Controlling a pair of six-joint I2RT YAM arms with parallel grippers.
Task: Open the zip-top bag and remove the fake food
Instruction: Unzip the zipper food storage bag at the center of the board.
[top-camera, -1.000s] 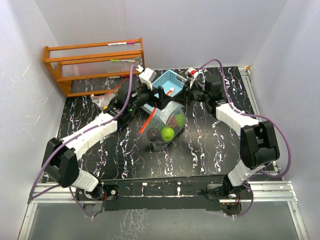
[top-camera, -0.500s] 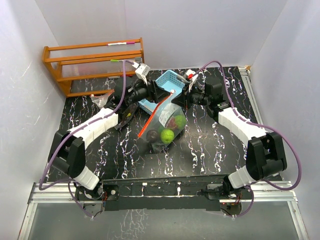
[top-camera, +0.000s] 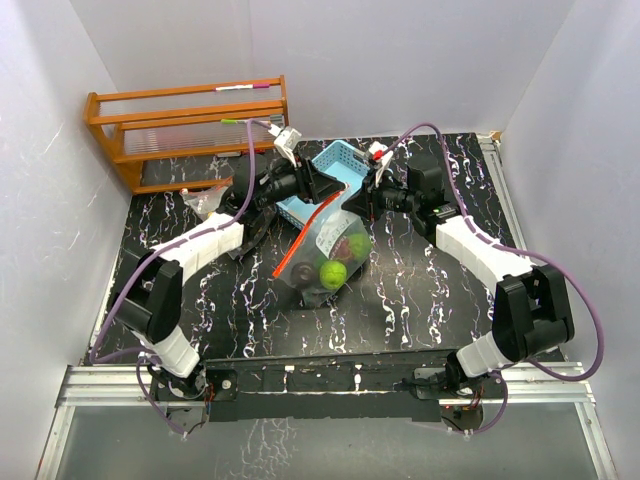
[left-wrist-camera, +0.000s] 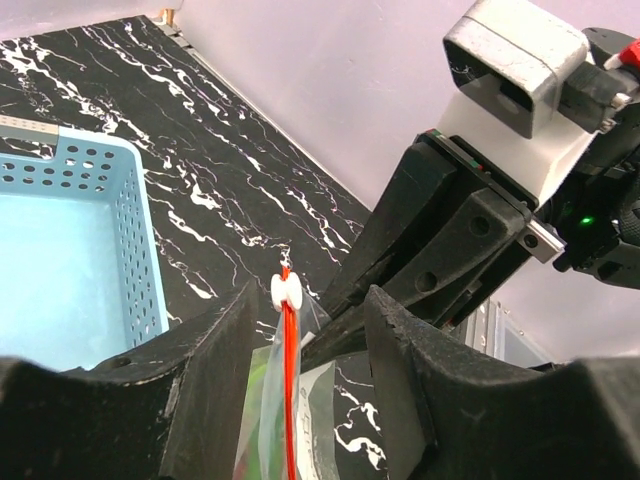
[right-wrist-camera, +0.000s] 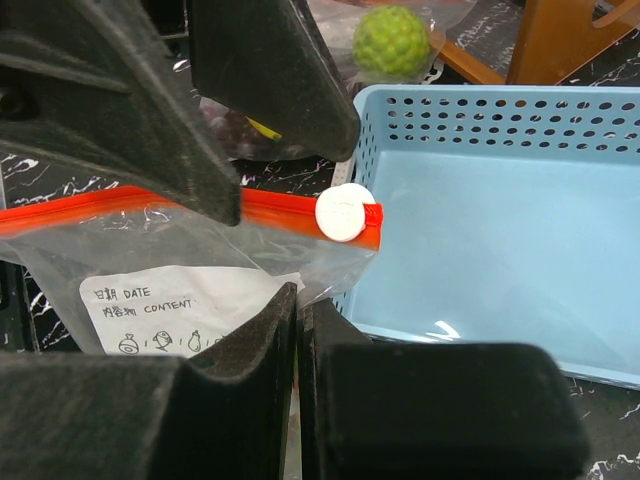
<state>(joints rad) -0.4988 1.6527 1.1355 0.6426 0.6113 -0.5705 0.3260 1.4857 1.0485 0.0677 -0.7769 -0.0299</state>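
Right wrist view — right claw (right-wrist-camera: 297, 300) pinches the zip-top bag (right-wrist-camera: 180, 262) beside the blue basket (right-wrist-camera: 500, 130), left claw (left-wrist-camera: 312, 296) spread astride its zip (right-wrist-camera: 285, 205).

clear zip-top plastic bag (left-wrist-camera: 315, 400): bottom cut off | light-blue perforated plastic basket (right-wrist-camera: 500, 130): right side cut off | white printed label (right-wrist-camera: 170, 300): lower lines behind black fingers (right-wrist-camera: 200, 400) | dark fake food pieces (top-camera: 305, 272): too small to identify

Top cam: fixed high behind the arm bases at the near edge of the worktop (top-camera: 430, 290), tilted down toward the far edge, whole worktop in frame. Left wrist cam: tight and low, aimed toward the far right corner. Right wrist cam: tighter, aimed toward the far left. Both wrist views share the white slider (left-wrist-camera: 287, 291) of the zip-top bag (top-camera: 325, 250) and the blue basket (top-camera: 345, 160).
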